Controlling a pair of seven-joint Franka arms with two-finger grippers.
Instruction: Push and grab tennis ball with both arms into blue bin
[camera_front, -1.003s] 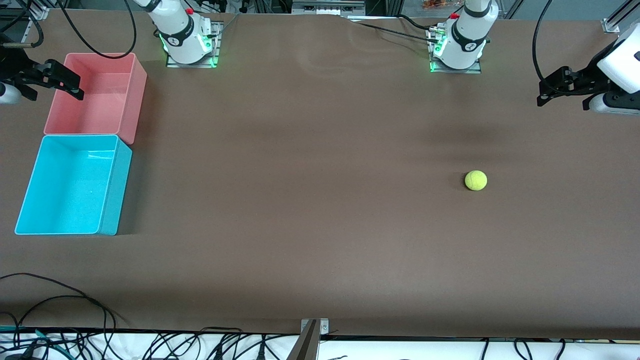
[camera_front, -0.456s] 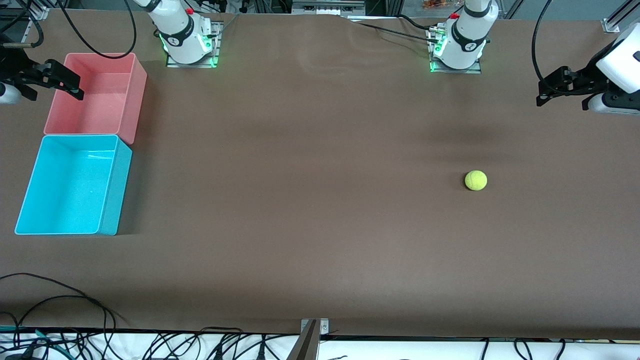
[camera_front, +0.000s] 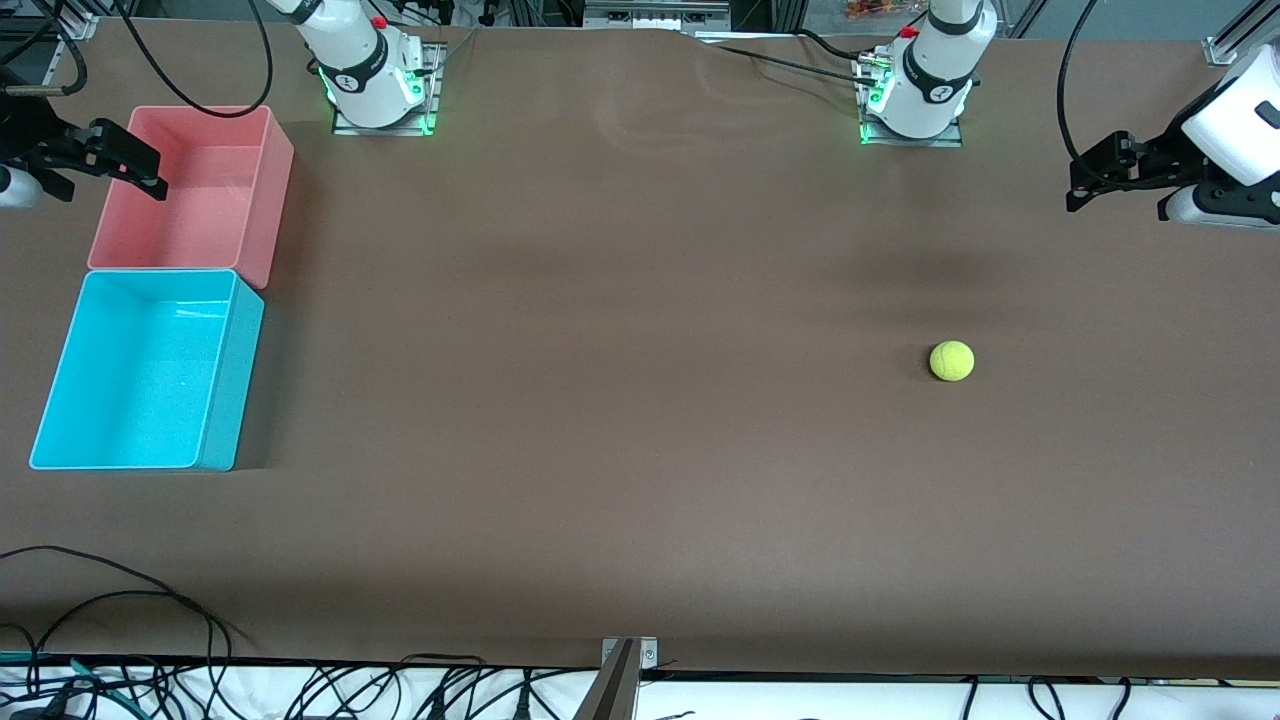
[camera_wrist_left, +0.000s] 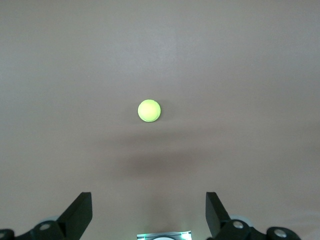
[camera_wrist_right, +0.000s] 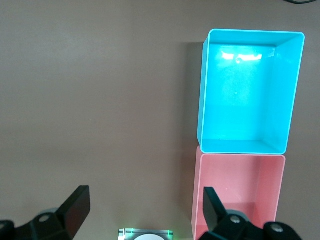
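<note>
The tennis ball (camera_front: 951, 361) rests alone on the brown table toward the left arm's end, and it shows in the left wrist view as the tennis ball (camera_wrist_left: 149, 110). My left gripper (camera_front: 1078, 188) hangs open over bare table at that end, apart from the ball. Its fingers (camera_wrist_left: 80, 214) have nothing between them. The blue bin (camera_front: 236, 378) stands at the right arm's end, and the right wrist view shows the blue bin (camera_wrist_right: 202, 95) holding nothing. My right gripper (camera_front: 145, 172) hovers open over the rim of the pink bin.
A pink bin (camera_front: 278, 190) of the same size touches the blue bin, farther from the front camera; the right wrist view also shows the pink bin (camera_wrist_right: 196, 200). Both arm bases (camera_front: 378, 85) stand along the table's back edge. Cables (camera_front: 120, 620) lie off the front edge.
My left gripper has drifted slightly toward the middle of the table and the bases' side. The ball, bins and right arm have not moved.
</note>
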